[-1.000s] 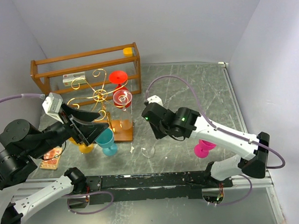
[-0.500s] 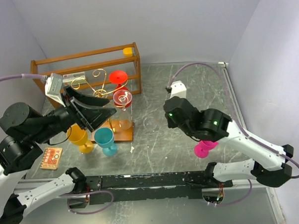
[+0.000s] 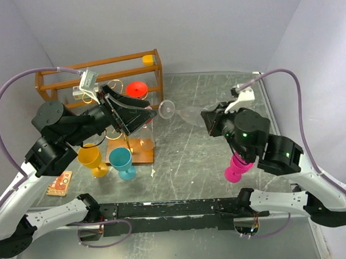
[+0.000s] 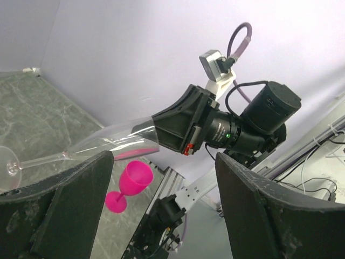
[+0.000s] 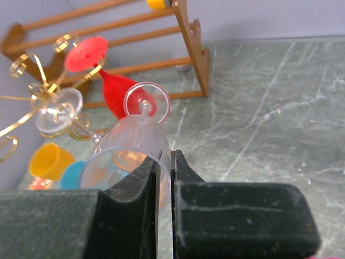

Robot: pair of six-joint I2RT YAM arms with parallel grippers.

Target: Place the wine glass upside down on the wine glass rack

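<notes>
Carried clear of the desk (image 3: 208,156): the wine glass (image 3: 184,112), transparent, lying nearly level in the air, round foot toward the left arm (image 3: 64,125), bowl toward the right arm (image 3: 248,135). Clamped at the bowl's rim by the right jaws, with the glass wall pinched between the two pads, as seen from the right wrist. Not on the wine glass rack (image 3: 115,86); just to the right of it from above, and apart from it.

Rack mostly hidden from above behind the left arm; plainer from the right wrist, with gold curls spreading from a thin post. Below it on the desk, the wooden base (image 3: 141,151). Hanging on the rack: a red glass (image 3: 137,89), tilted, foot uppermost, and beside it what looks like a second clear glass (image 5: 56,110).

Wide apart and gripping nothing: the left jaws, raised over the rack and facing the foot of the wine glass without touching it.

Behind the rack, against the back wall, a wooden crate (image 3: 96,72). In front of the base, upright on the desk and side by side, a yellow goblet (image 3: 91,158) and a teal goblet (image 3: 121,161). Well to the right, partly under the right arm, a pink goblet (image 3: 238,168), also upright. Near the desk's left edge, a small flat card (image 3: 59,183).
</notes>
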